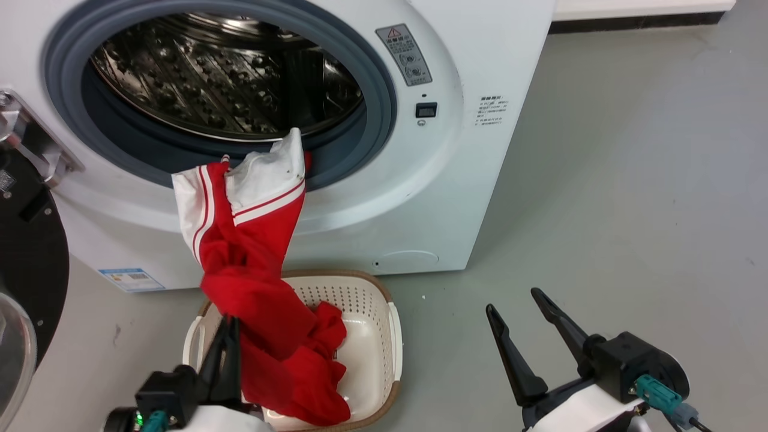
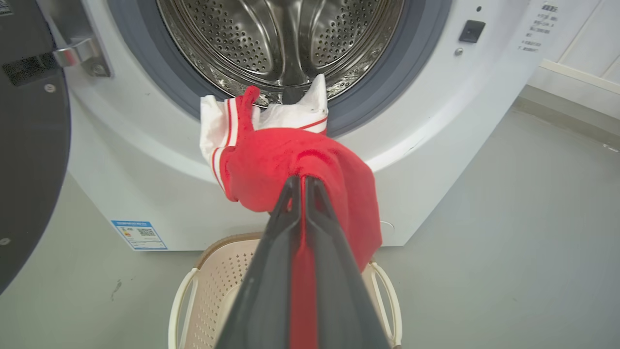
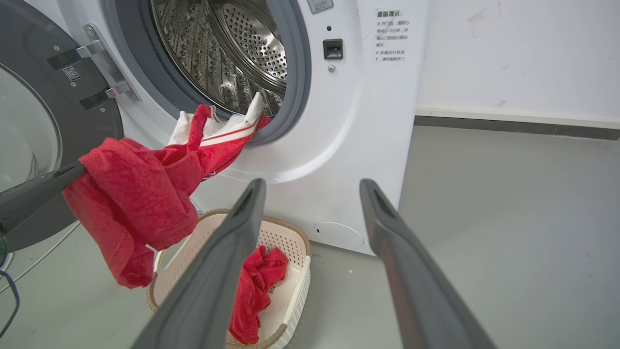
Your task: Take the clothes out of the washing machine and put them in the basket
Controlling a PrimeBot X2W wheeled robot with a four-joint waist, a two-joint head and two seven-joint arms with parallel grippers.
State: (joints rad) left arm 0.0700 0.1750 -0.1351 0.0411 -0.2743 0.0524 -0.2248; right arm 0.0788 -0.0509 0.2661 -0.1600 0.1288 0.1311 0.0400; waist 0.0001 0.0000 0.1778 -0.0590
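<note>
Floor (image 1: 606,180): smooth, matt grey-green, with one dark scuff (image 1: 116,333) at the lower left of the head view. Wall (image 3: 513,53): white, faintly smudged near the top. Skirting (image 3: 513,127): dark strip along the foot of the wall. Cables: one thin white cable (image 3: 43,254) on the floor; one dark blue cable (image 3: 13,303) just beside it.

The basket (image 1: 372,345) is partly covered by the red garment (image 1: 252,282); the door (image 1: 30,264) is cut off at the left edge.

Left claw (image 1: 228,323) pinched tight on the clothes (image 1: 252,252), right claw (image 1: 513,301) low, fingers spread wide
</note>
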